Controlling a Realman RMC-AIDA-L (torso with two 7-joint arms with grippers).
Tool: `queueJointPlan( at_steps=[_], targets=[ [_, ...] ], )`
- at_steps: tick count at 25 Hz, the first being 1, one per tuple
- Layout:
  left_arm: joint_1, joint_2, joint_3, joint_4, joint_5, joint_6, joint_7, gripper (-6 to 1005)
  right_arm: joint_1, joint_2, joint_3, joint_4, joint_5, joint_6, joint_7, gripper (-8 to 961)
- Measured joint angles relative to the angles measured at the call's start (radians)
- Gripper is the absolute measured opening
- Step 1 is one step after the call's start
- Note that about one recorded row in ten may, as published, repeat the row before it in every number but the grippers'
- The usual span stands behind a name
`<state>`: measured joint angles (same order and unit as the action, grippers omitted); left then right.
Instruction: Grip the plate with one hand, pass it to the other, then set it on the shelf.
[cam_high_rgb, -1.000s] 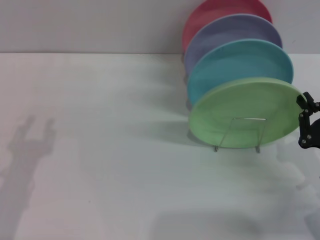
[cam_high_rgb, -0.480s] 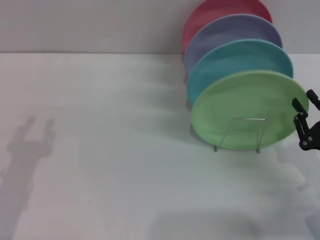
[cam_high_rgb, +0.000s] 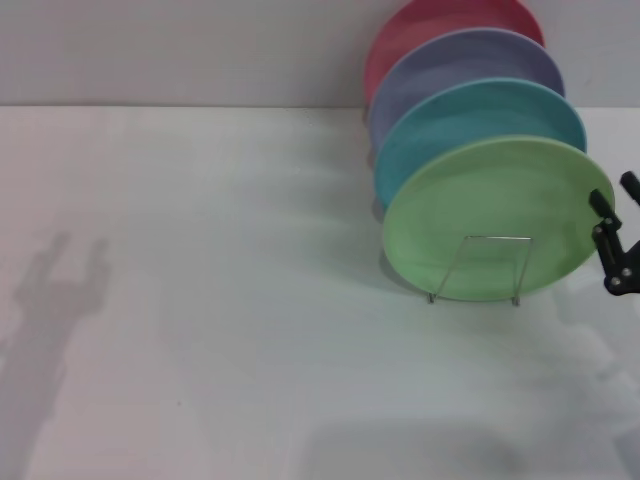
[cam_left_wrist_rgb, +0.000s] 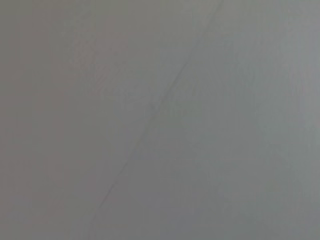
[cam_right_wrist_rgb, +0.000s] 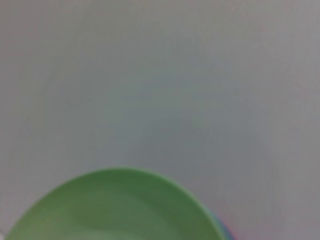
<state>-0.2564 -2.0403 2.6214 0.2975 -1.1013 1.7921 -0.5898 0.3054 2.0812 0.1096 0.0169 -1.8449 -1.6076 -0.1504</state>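
Observation:
The light-green plate stands on edge in the front slot of the silver wire shelf, at the table's back right. My right gripper is open at the plate's right rim, at the frame's right edge. Its fingers stand just off the rim and hold nothing. The right wrist view shows the plate's upper edge close below the camera. My left gripper is out of view; the left wrist view shows only a bare grey surface.
Behind the green plate stand a turquoise plate, a lavender plate and a red plate, in a row toward the wall. A shadow of an arm lies on the white table at the left.
The green plate has tipped from a forward lean to more upright in the rack. My right gripper has let go of its rim, opened and drawn slightly to the right.

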Motion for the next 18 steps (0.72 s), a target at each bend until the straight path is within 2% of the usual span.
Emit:
queueJointPlan(
  at_steps=[6,8,9,10,11,13,14,16,18],
  targets=[
    [-0.003,-0.001,0.0,-0.014,0.009,0.004,0.009,631,-0.036,-0.001,0.071,0.008,0.001,-0.146,0.037,274],
    [-0.01,-0.005,0.0,-0.037,0.013,0.013,0.015,636,-0.05,-0.001,0.135,0.018,0.002,-0.21,0.097,277],
    [-0.018,-0.012,0.002,-0.066,0.016,0.025,0.051,639,-0.061,-0.002,0.212,0.022,0.003,-0.25,0.185,279],
    [-0.018,-0.012,0.002,-0.066,0.016,0.025,0.051,641,-0.061,-0.002,0.212,0.022,0.003,-0.25,0.185,280],
    [-0.02,-0.015,0.004,-0.074,0.018,0.027,0.077,644,-0.066,-0.002,0.257,0.022,0.003,-0.266,0.24,282],
    [-0.021,-0.016,0.006,-0.075,0.024,0.022,0.155,649,-0.073,-0.003,0.359,0.018,0.003,-0.282,0.349,338],
    [-0.021,-0.017,0.008,-0.071,0.032,0.002,0.25,652,-0.079,-0.004,0.448,0.007,0.003,-0.289,0.439,365],
    [-0.021,-0.018,0.008,-0.068,0.036,-0.014,0.309,657,-0.08,-0.005,0.485,-0.005,0.003,-0.289,0.474,421],
    [-0.022,-0.02,0.006,-0.065,0.04,-0.049,0.397,662,-0.075,-0.006,0.555,-0.043,0.003,-0.279,0.53,537]
  ],
)
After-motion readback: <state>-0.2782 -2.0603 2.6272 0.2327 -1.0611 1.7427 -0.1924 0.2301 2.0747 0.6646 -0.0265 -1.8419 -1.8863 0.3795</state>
